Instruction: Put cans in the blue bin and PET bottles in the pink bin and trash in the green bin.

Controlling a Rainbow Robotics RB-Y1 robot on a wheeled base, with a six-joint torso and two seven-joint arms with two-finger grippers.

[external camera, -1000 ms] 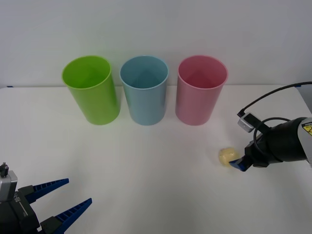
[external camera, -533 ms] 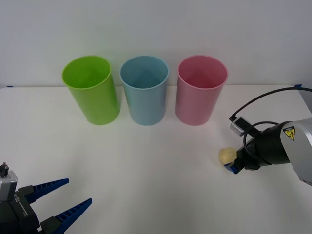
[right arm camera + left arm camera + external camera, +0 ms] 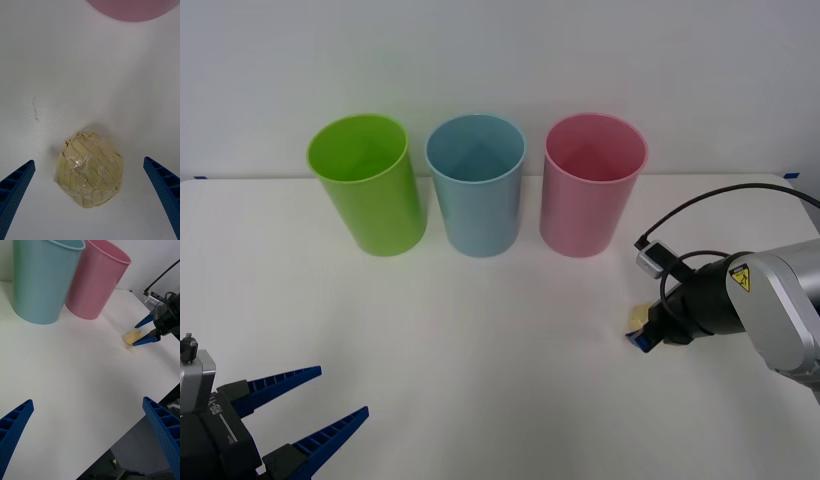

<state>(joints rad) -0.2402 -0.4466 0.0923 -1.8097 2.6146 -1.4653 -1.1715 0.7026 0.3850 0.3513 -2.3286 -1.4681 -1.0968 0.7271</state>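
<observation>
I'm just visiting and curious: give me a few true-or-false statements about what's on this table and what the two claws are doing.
1. The right gripper is open, with the trash between its fingers. True.
2. The trash already lies in the green bin. False: it sits on the table, in front of the pink bin.
3. The blue bin stands between the other two. True.
4. The left gripper holds a can. False: it is open and holds nothing, at the table's near left.

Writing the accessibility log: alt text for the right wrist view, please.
The right gripper is open, its blue fingers on either side of the trash, a pale yellow wrinkled wad on the white table. The pink bin stands beyond.
</observation>
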